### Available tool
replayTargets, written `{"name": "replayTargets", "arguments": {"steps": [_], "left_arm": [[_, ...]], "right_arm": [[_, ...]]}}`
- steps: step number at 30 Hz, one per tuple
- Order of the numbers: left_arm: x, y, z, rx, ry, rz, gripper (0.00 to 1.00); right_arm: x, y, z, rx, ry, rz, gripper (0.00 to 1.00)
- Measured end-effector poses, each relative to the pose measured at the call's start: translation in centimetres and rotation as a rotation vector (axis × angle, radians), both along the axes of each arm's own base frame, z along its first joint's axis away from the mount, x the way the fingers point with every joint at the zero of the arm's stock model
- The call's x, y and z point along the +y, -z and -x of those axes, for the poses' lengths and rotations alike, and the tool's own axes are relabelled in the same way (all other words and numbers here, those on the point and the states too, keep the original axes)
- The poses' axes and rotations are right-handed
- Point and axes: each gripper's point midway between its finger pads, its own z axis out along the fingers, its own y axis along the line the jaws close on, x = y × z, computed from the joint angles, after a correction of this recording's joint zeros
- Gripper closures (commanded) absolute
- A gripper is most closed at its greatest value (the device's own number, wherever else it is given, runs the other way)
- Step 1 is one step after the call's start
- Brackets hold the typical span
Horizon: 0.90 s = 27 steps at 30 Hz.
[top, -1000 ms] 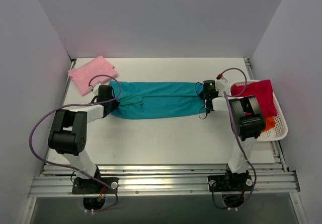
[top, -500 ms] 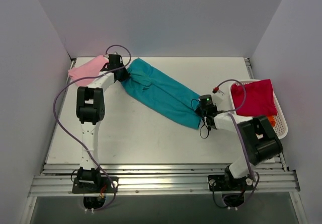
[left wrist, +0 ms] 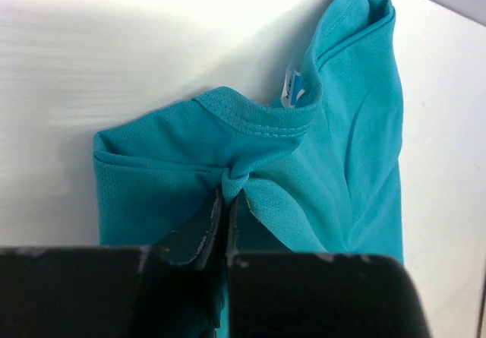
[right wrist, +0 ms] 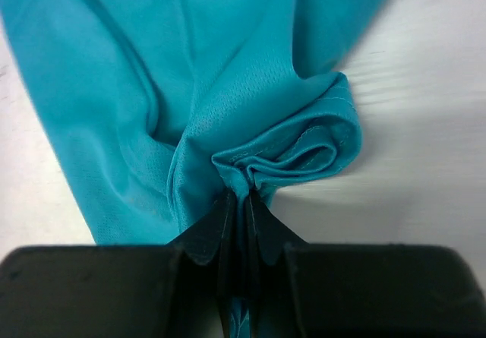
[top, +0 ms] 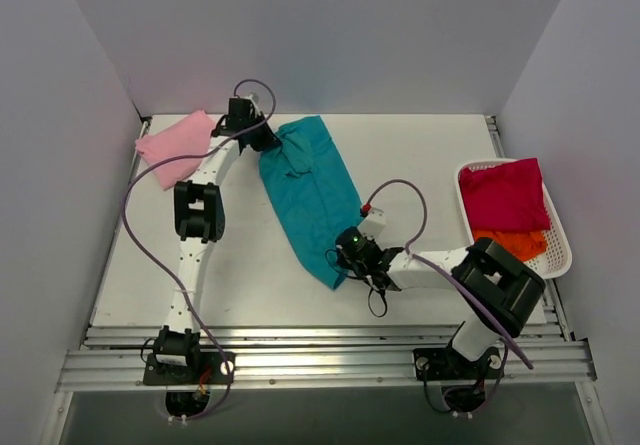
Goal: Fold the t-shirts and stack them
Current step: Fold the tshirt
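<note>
Teal t-shirt (top: 310, 190): pinched near collar by left gripper (left wrist: 226, 205), at hem by right gripper (right wrist: 241, 201); needed even tension, flat lowering.

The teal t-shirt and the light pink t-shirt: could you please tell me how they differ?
The teal t-shirt is drawn out into a long diagonal strip; the light pink t-shirt lies compact and folded at the far left. The teal one is pinched at both ends by the left gripper and the right gripper; the pink one is in neither. Both are on the table.
</note>
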Motion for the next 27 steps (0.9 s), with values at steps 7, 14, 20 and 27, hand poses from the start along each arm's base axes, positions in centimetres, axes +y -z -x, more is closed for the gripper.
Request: {"name": "replayTargets", "arguments": {"steps": [7, 14, 20, 27], "left_arm": [[-3.3, -2.0, 0.0, -0.092, 0.147, 0.097, 0.06], [-2.9, -1.9, 0.0, -0.134, 0.186, 0.104, 0.06], [1.8, -4.8, 1.2, -0.121, 0.086, 0.043, 0.06], [9.4, -19.8, 4.6, -0.333, -0.125, -0.104, 0.06]], "right_arm": [[10.4, -0.2, 1.2, -0.038, -0.126, -0.087, 0.52], [14.6, -2.4, 2.3, -0.087, -0.17, -0.144, 0.0], [9.5, -2.3, 3.4, -0.061, -0.116, 0.024, 0.0], [7.5, -6.3, 5.1, -0.112, -0.103, 0.069, 0.0]]}}
